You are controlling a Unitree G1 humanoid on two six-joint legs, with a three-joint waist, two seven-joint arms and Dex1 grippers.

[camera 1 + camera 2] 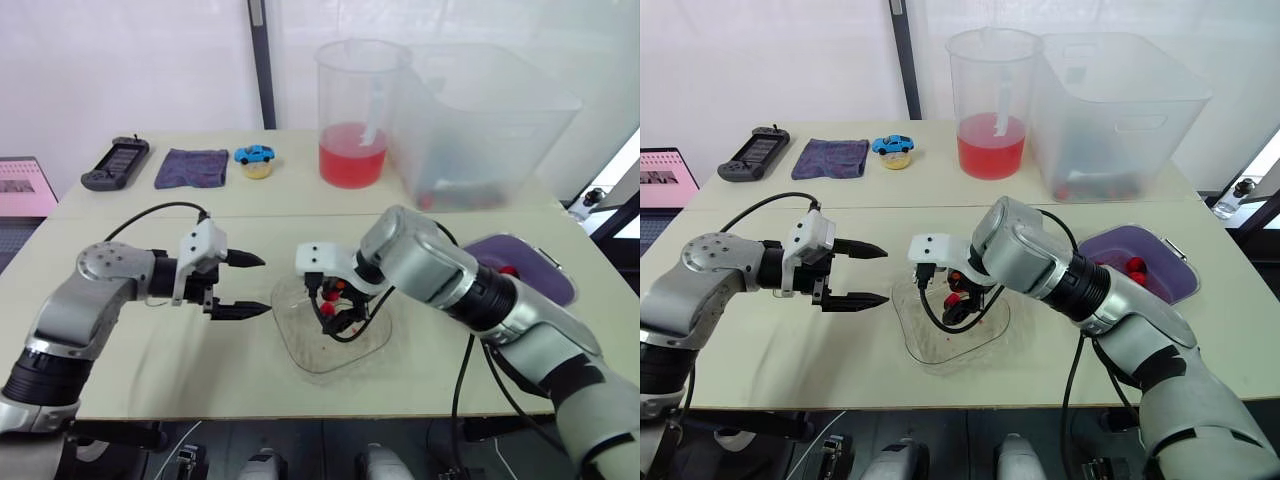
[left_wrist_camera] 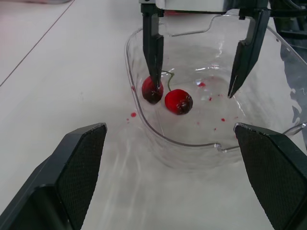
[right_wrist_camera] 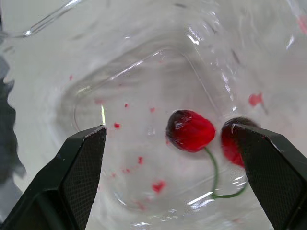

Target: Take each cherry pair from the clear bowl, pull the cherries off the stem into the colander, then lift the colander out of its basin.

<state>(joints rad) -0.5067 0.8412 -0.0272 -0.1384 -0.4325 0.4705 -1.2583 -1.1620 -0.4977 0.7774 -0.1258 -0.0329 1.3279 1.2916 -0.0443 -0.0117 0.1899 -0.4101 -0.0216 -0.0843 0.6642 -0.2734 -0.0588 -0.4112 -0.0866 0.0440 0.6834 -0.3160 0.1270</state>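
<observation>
Now our right claw [image 2: 193, 90] stands spread over the cherry pair

We see the pair of glossy red cherries on one green stem [image 3: 191, 130] lying on the floor of the shallow clear plastic bowl [image 2: 172, 148], which sits on the pale counter [image 1: 150, 360] among red juice spots. Our right claw reaches down into the bowl with its two black fingers wide apart and nothing gripped. One cherry lies between the fingers. The other sits right at one fingertip [image 2: 154, 81], and we cannot tell whether they touch. Our left claw [image 1: 262, 286] hangs above the counter just beside the bowl, on its left. It points toward the bowl with its fingers well apart and holds nothing. To the right of the bowl, behind our right arm, we see the purple colander [image 1: 1165, 285] with a few red cherries [image 1: 1133, 265] in it.
</observation>
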